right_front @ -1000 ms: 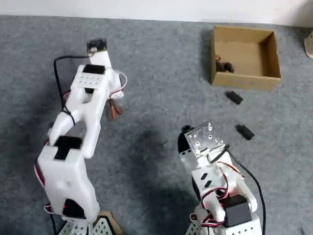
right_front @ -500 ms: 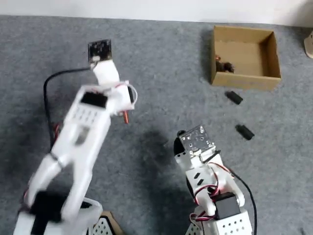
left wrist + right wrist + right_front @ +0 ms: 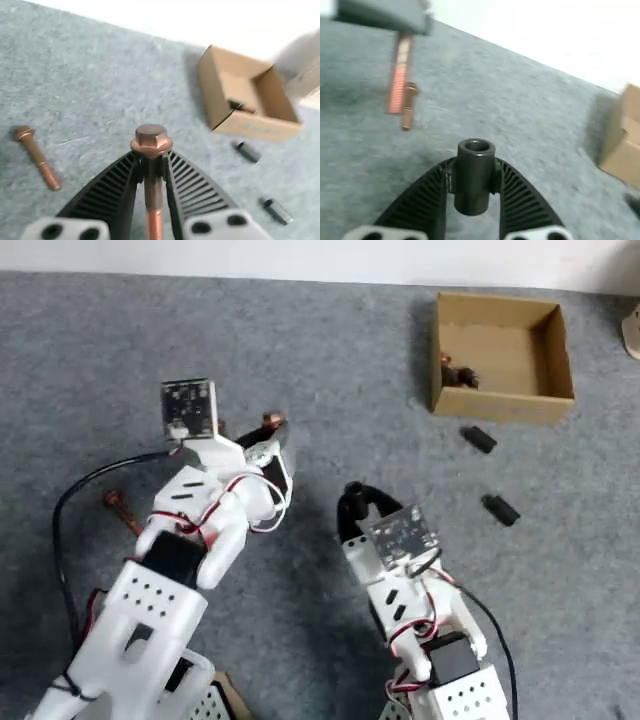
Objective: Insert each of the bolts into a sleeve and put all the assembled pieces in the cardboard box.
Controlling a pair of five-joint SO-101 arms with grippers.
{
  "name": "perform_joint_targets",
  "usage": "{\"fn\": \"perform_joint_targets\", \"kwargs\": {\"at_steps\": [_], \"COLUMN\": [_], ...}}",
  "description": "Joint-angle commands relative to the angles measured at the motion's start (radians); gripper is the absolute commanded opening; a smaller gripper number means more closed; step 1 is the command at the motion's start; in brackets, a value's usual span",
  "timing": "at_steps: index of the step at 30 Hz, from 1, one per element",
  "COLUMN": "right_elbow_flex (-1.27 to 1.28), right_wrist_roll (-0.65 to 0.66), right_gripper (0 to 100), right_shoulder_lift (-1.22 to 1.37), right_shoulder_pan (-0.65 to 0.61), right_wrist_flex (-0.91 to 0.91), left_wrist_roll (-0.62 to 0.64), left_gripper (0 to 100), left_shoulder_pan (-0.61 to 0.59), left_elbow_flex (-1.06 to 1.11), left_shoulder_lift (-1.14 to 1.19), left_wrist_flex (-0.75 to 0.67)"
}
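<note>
My left gripper (image 3: 268,445) is shut on a copper bolt (image 3: 151,150), which shows head-first between its black fingers (image 3: 117,180). In the high view this bolt (image 3: 272,422) hangs left of the table's middle. My right gripper (image 3: 355,502) is shut on a black sleeve (image 3: 474,172) with its open bore facing out, just right of the left gripper. The held bolt (image 3: 400,75) hangs a short way beyond the sleeve. A second bolt (image 3: 115,505) lies loose at the left. The cardboard box (image 3: 548,350) at the back right holds assembled pieces (image 3: 458,373).
Two loose black sleeves (image 3: 478,438) (image 3: 500,508) lie on the grey carpet in front of the box. The left arm's black cable (image 3: 75,505) loops over the carpet near the loose bolt. A pale object (image 3: 631,332) pokes in at the right edge.
The left arm drew back and swung its gripper toward the middle with the bolt, uncovering the loose bolt at the left. The right gripper shifted left and away with its sleeve.
</note>
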Motion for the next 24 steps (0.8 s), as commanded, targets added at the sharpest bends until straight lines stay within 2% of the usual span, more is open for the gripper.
{"fn": "perform_joint_targets", "kwargs": {"at_steps": [1,7,11,17,24], "right_elbow_flex": [0.07,0.102,0.104,0.104,0.104], "right_wrist_roll": [-0.008,-0.006,-0.006,-0.006,-0.006], "right_gripper": [0.5,0.5,0.5,0.5,0.5], "right_shoulder_lift": [-0.015,-0.015,-0.015,-0.015,-0.015], "right_shoulder_pan": [-0.051,-0.051,-0.051,-0.05,-0.05], "right_wrist_flex": [-0.03,-0.03,-0.03,-0.03,-0.03], "left_wrist_roll": [0.074,0.147,0.147,0.147,0.141], "left_gripper": [1,1,1,1,1], "left_shoulder_pan": [0.012,0.05,0.134,0.2,0.213], "left_elbow_flex": [-0.016,-0.012,-0.01,0.01,0.048], "left_shoulder_lift": [-0.062,-0.114,-0.139,-0.134,-0.134], "left_wrist_flex": [-0.026,-0.021,-0.021,-0.021,-0.028]}}
